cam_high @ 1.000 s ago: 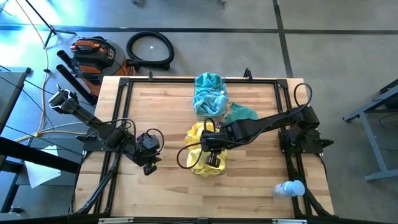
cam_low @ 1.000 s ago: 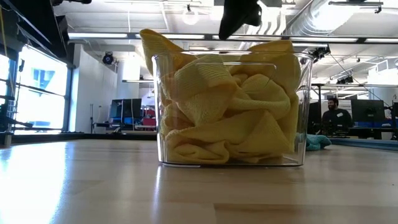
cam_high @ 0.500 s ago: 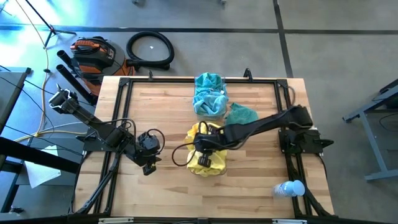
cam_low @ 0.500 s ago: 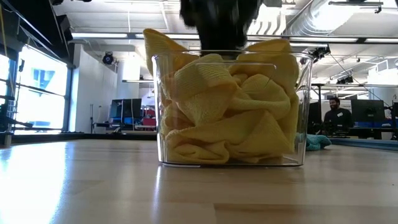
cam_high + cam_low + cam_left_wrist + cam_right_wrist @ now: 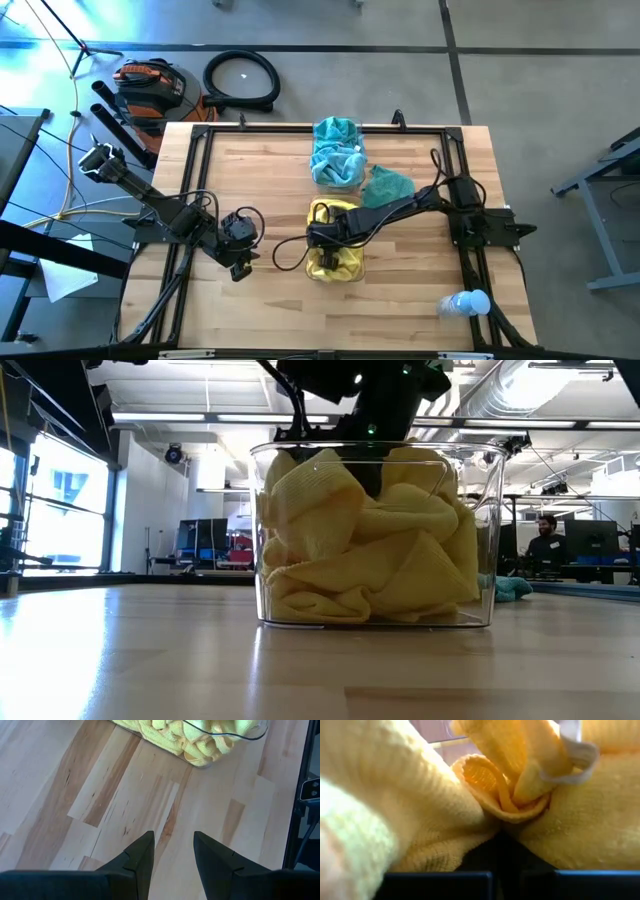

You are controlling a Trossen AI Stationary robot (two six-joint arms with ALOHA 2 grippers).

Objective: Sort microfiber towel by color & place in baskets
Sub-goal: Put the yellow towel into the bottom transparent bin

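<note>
1. Near table edge: white plastic bottle (image 5: 467, 302) lies on its side at the front right corner of the wooden table (image 5: 260, 170), well apart from everything else.
2. Left gripper (image 5: 240, 268) waits over bare wood on the left half, clear of the bins. Left wrist view shows its two dark fingers (image 5: 137, 861) apart with nothing between them, wood below.
3. Front basket (image 5: 334, 270), clear plastic, sits mid-table, packed with yellow towels (image 5: 370, 550). In the low view the towels fill it almost to the rim, walls (image 5: 487, 540) see-through.
4. Right gripper (image 5: 316, 236) is pushed down into that front basket, onto the yellow pile. Low view: dark gripper body (image 5: 385, 410) comes in from above and dips below the rim, into the cloth.
5. Right wrist view: yellow cloth (image 5: 410, 805) crowds in all around the dark fingers (image 5: 505, 852), which are pressed together. Closed; whether a fold is pinched between them cannot be told.
6. Just behind and right of the front basket: one loose teal towel (image 5: 386, 184) lies crumpled on the wood, outside both bins. Also visible low at the right in the low view (image 5: 508, 588).
7. Back basket (image 5: 337, 176) near the far table edge holds teal towels (image 5: 336, 142), heaped above the rim.
8. Beyond the table on the floor: coiled black hose (image 5: 241, 80) and an orange-black device (image 5: 150, 88).
9. Low view, far background right: a person (image 5: 545, 542) in the room.
</note>
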